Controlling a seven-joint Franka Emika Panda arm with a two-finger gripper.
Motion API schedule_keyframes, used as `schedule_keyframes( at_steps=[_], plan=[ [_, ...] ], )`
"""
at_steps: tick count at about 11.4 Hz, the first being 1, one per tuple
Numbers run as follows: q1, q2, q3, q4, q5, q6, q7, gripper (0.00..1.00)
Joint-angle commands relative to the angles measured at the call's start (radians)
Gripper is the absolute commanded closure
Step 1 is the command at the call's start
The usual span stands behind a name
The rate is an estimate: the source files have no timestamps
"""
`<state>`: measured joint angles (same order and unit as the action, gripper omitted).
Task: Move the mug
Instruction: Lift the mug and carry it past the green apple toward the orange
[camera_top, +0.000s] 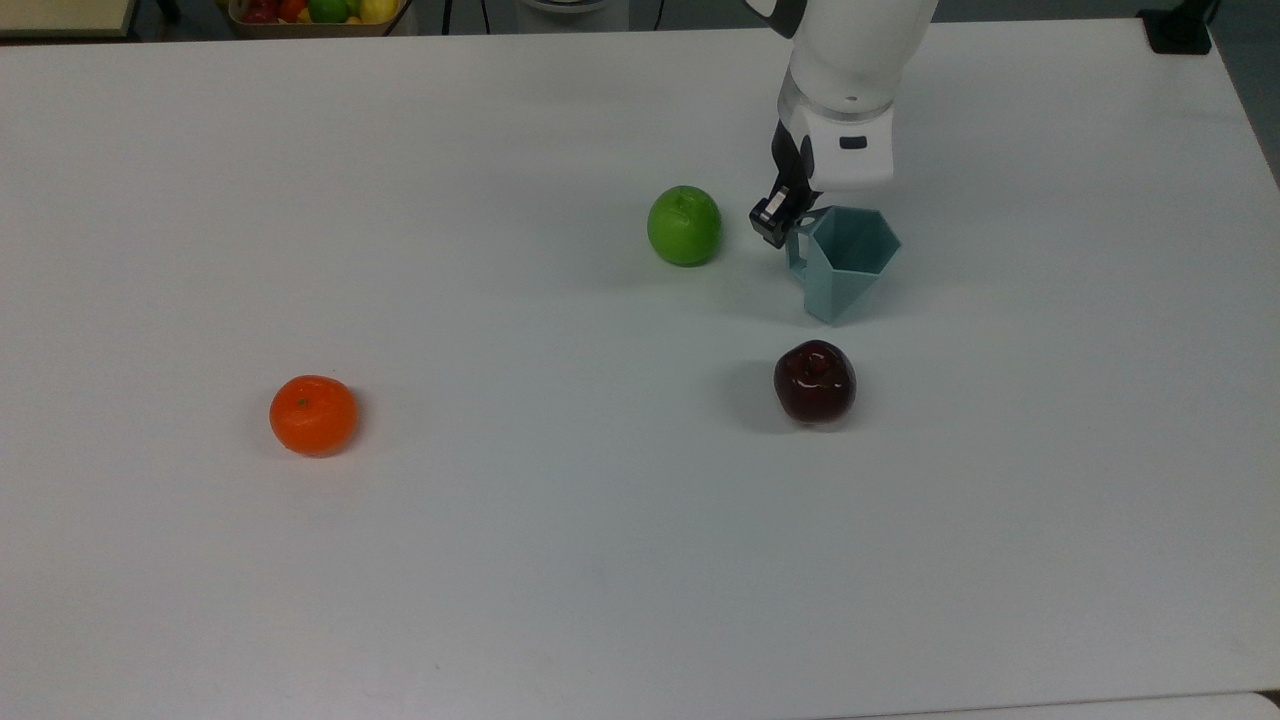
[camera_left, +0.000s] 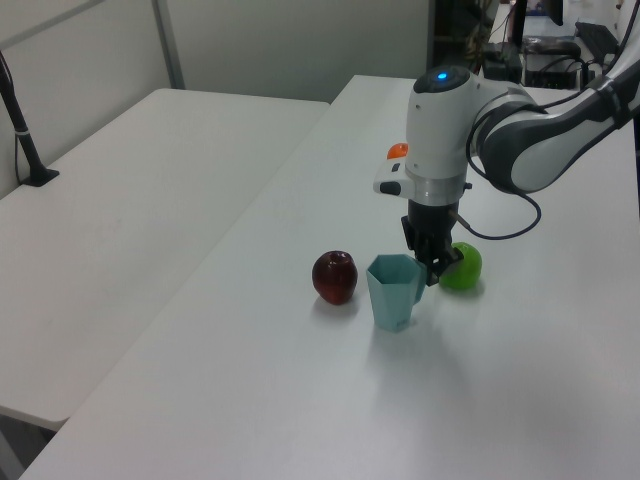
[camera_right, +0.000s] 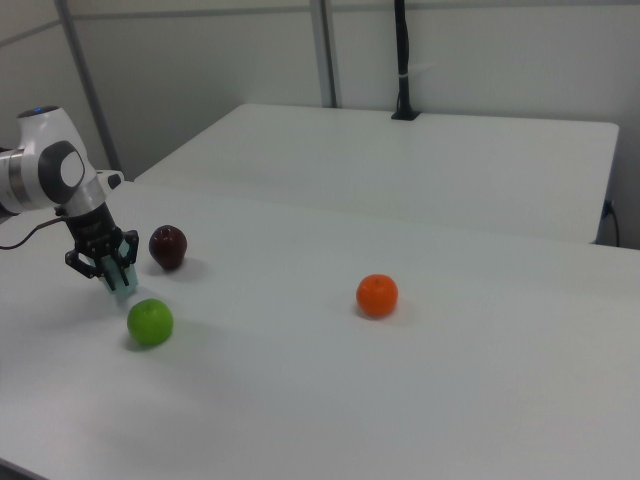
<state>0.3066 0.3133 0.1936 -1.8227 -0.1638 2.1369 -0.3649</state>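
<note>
Dark red apple (camera_top: 814, 380) sits nearest on the white bench (camera_top: 500, 560); just beyond it the teal faceted mug (camera_top: 845, 262) hangs slightly tilted, the hand (camera_top: 785, 218) clamped on its small handle. Such a thin hold could let it swing into the green apple (camera_top: 684, 225) beside.

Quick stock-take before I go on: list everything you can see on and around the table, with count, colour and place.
mug: one, pale teal-blue, top view's upper right of centre, handle side at the jaws
green apple: one, green, just to the top view's left of the mug
red apple: one, dark red, below the mug in the top view
orange: one, orange, top view's left, alone
fruit basket: one, mixed colours, beyond the table's far edge
table: one, white
gripper: one, black jaws closed on the mug's handle side
</note>
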Motion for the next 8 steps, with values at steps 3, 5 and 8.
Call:
schedule_keyframes(
  at_steps=[3, 5, 8],
  plan=[
    [-0.061, -0.169, -0.013, -0.015, 0.062, -0.087, 0.021, 0.9],
    [-0.125, -0.2, -0.02, 0.031, 0.089, -0.184, 0.021, 0.9],
    [-0.19, -0.188, -0.109, 0.106, 0.112, -0.304, 0.023, 0.91]
  ],
)
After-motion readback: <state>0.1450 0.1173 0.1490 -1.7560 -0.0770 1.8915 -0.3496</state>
